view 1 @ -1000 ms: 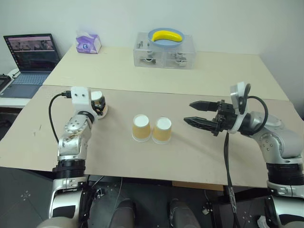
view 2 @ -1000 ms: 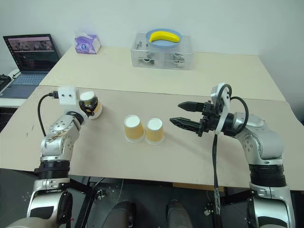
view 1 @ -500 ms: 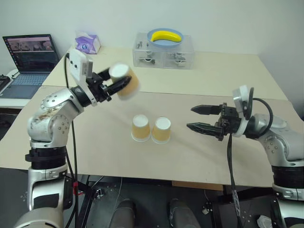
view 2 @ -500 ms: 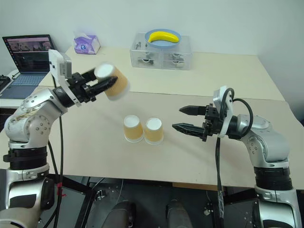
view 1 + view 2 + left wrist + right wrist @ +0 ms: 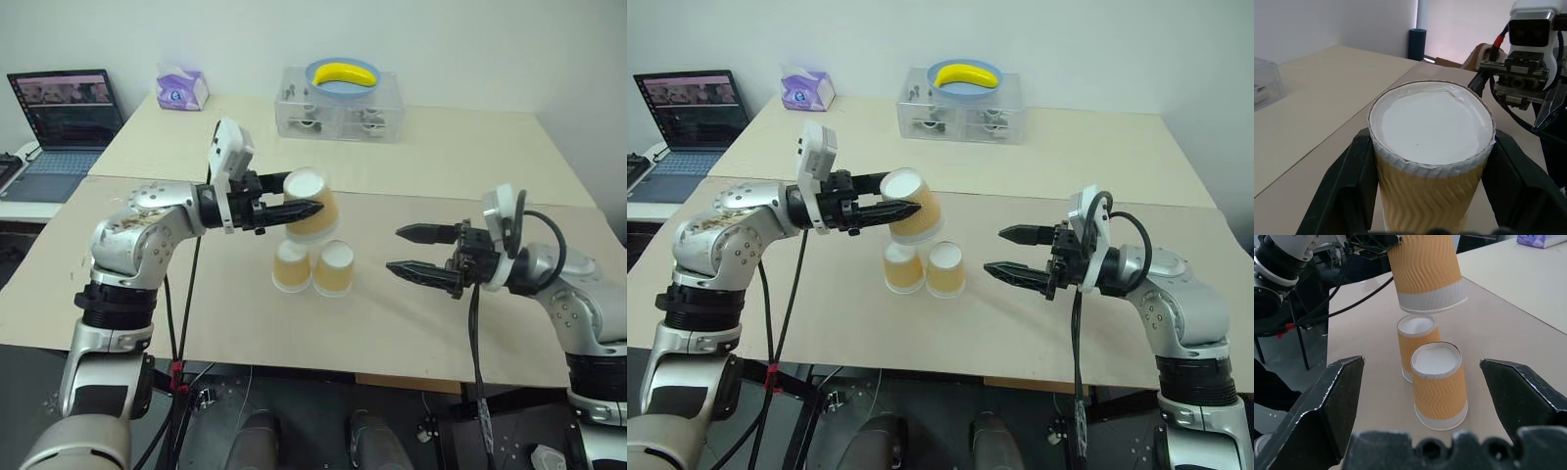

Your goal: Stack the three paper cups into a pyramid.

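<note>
Your left claw (image 5: 299, 209) is clenched on the ribbed sides of the third cup (image 5: 312, 204), inverted just above the two base cups (image 5: 313, 266) on the desk (image 5: 411, 323), your right claw (image 5: 409, 251) released nearby; it looks light and crushable, so squeeze gently mid-wall.

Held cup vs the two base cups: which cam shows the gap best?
Right wrist view: held cup hangs clear above the two base cups, gap visible side-on. Eye views show it in the left gripper, overlapping them from above. Left wrist view shows its white base, nothing below.
</note>
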You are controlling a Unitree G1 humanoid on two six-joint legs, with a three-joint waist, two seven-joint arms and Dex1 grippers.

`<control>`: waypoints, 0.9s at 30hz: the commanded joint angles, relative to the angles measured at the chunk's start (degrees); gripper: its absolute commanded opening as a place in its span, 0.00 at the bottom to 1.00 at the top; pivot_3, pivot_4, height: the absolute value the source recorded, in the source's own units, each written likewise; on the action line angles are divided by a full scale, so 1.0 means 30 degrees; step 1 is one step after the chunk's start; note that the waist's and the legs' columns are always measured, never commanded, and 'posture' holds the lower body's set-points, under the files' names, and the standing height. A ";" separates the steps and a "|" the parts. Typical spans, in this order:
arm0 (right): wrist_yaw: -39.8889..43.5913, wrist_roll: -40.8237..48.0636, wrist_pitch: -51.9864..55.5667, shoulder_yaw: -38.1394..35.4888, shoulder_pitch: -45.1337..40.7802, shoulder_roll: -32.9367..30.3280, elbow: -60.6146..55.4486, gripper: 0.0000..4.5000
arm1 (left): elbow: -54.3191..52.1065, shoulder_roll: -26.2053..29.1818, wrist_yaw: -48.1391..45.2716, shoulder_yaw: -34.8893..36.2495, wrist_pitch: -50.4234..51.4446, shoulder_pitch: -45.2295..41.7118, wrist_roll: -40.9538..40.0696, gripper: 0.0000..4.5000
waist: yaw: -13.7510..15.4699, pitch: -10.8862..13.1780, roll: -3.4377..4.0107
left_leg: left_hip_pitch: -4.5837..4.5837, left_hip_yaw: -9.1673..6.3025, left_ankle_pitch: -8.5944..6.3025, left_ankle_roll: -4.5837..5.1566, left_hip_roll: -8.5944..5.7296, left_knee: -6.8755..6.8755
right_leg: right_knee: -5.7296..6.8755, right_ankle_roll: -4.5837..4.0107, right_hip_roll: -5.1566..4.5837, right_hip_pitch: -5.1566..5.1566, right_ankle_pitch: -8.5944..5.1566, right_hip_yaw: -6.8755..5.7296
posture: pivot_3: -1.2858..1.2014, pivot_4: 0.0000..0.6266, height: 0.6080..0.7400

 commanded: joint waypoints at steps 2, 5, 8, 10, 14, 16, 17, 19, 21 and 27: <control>-0.0277 0.0537 -0.0152 -0.0862 0.0115 -0.0319 -0.0805 1.00 | 0.0202 -0.0124 -0.1004 -0.0437 -0.0166 -0.0621 0.0111 0.56 | -0.0014 0.0000 0.0000 | 0.0002 0.0000 0.0001 0.0001 0.0001 0.0000 | 0.0007 0.0000 0.0003 -0.0001 0.0000 0.0001 | 0.52 0.24 0.65; -0.0291 0.0656 -0.0177 -0.0901 0.0310 -0.0325 -0.0988 1.00 | 0.0296 0.0063 -0.1818 -0.1038 -0.0367 -0.0415 0.0464 0.56 | 0.0002 0.0000 0.0000 | 0.0002 -0.0001 0.0001 0.0001 0.0002 0.0000 | 0.0006 0.0000 0.0006 -0.0002 0.0000 0.0001 | 0.52 0.24 0.65; -0.0174 0.0641 -0.0205 -0.0833 0.0448 -0.0336 -0.1119 1.00 | 0.0745 0.0110 -0.2189 -0.1251 -0.0723 -0.0353 0.0944 0.56 | 0.0016 0.0000 0.0000 | 0.0000 -0.0001 0.0000 0.0001 0.0000 0.0000 | 0.0001 0.0000 0.0004 0.0001 0.0000 0.0001 | 0.52 0.24 0.65; -0.0121 0.0651 -0.0228 -0.0819 0.0492 -0.0317 -0.1171 1.00 | 0.1040 0.0051 -0.2229 -0.1159 -0.0758 -0.0450 0.1085 0.56 | 0.0005 0.0000 0.0000 | -0.0002 -0.0001 0.0000 0.0001 0.0000 0.0002 | 0.0002 0.0001 0.0003 -0.0001 0.0000 0.0002 | 0.52 0.24 0.65; -0.0053 0.0620 -0.0285 -0.0811 0.0552 -0.0302 -0.1221 1.00 | 0.1292 0.0006 -0.2371 -0.1034 -0.0880 -0.0541 0.1235 0.56 | 0.0005 0.0000 0.0000 | 0.0002 -0.0001 0.0001 0.0001 0.0003 0.0001 | 0.0006 0.0000 0.0007 -0.0002 -0.0001 0.0001 | 0.52 0.24 0.65; -0.0049 0.0588 -0.0286 -0.0790 0.0564 -0.0291 -0.1170 1.00 | 0.1415 -0.0015 -0.2353 -0.0945 -0.0853 -0.0609 0.1222 0.56 | 0.0013 0.0000 0.0000 | 0.0000 -0.0001 0.0000 0.0001 0.0001 0.0001 | 0.0002 0.0001 0.0005 -0.0001 -0.0001 0.0002 | 0.52 0.24 0.65; -0.0054 0.0580 -0.0281 -0.0784 0.0558 -0.0285 -0.1145 1.00 | 0.1450 -0.0024 -0.2346 -0.0916 -0.0843 -0.0628 0.1210 0.56 | 0.0016 0.0000 0.0000 | 0.0000 -0.0001 0.0000 0.0001 0.0002 0.0001 | 0.0001 0.0001 0.0004 0.0000 -0.0001 0.0001 | 0.52 0.24 0.65; -0.0076 0.0516 -0.0320 -0.0764 0.0536 -0.0275 -0.1081 1.00 | 0.1495 -0.0051 -0.2328 -0.0907 -0.0807 -0.0648 0.1188 0.56 | 0.0016 0.0000 0.0000 | -0.0001 -0.0002 0.0000 0.0001 0.0002 0.0002 | 0.0002 0.0001 0.0005 -0.0001 -0.0001 0.0001 | 0.52 0.24 0.65; -0.0085 0.0534 -0.0300 -0.0797 0.0555 -0.0284 -0.1074 1.00 | 0.1550 -0.0107 -0.2291 -0.0962 -0.0907 -0.0637 0.1272 0.56 | 0.0017 0.0000 0.0000 | 0.0000 -0.0001 0.0000 0.0001 0.0002 0.0001 | 0.0003 0.0001 0.0004 -0.0001 -0.0001 0.0001 | 0.52 0.24 0.65; -0.0142 0.0542 -0.0285 -0.0827 0.0591 -0.0261 -0.1055 1.00 | 0.1967 -0.0293 -0.2164 -0.0922 -0.1109 -0.0786 0.1600 0.56 | 0.0014 0.0000 0.0000 | 0.0000 -0.0001 0.0000 0.0001 0.0003 0.0002 | 0.0005 0.0001 0.0006 -0.0002 -0.0001 0.0001 | 0.52 0.24 0.65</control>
